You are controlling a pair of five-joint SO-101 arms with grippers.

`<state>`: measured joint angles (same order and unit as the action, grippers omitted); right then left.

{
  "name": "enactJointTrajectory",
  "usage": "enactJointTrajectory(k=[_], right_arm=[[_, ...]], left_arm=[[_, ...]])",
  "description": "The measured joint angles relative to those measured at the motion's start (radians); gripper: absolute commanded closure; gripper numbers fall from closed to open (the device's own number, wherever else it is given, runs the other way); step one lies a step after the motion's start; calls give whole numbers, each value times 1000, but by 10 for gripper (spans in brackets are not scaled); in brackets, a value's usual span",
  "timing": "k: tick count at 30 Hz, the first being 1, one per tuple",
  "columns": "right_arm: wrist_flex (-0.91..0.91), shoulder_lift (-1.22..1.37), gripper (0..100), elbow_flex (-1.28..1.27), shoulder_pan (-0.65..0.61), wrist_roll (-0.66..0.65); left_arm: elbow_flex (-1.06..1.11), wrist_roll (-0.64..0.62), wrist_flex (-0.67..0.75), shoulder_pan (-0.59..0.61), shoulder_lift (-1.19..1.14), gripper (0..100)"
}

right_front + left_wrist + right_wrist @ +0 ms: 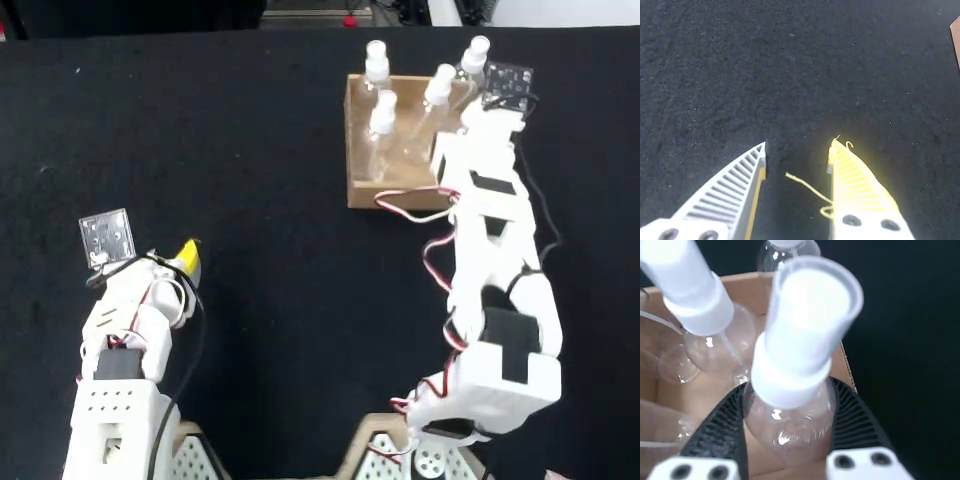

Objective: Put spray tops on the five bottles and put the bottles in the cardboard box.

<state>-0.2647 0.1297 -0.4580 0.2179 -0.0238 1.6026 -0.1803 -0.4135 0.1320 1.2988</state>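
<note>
Over on the left, the left tool hangs low over the black table, well apart from everything else. Its two fingers, one white and one yellow, stand spread in a wide V. Between them is only bare cloth and a stray yellow thread curling off the yellow one. It holds nothing.

Further right, toward the far side of the table, sits the cardboard box, open at the top. Clear bottles stand in it, each with a white spray top. One bottle is at the far left corner, another bottle is just in front of it, and a third bottle leans nearer the middle.

At the box's right side, the right arm stretches up from the near edge of the table. The right tool is clamped on a bottle. Its black fingers press on either side of the round clear body, just beneath the white collar of the spray top, which wears a white cap. This bottle is inside the box, just beside the right wall. I cannot tell whether its base rests on the box floor.
</note>
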Motion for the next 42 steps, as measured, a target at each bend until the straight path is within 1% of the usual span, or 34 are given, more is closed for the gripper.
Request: enactJointTrajectory(k=[11,18,32,38,42], right_arm=[[0,21,914,2,0,2],[2,25,794,11,0,2],[-11,25,779,11,0,2],[-44,28,636,20,0,2],[-46,28,635,20,3,2]], left_arm=[[0,0,0,0,0,805],[0,0,0,0,0,805],[0,0,0,0,0,805],[0,0,0,0,0,805],[0,0,0,0,0,805]])
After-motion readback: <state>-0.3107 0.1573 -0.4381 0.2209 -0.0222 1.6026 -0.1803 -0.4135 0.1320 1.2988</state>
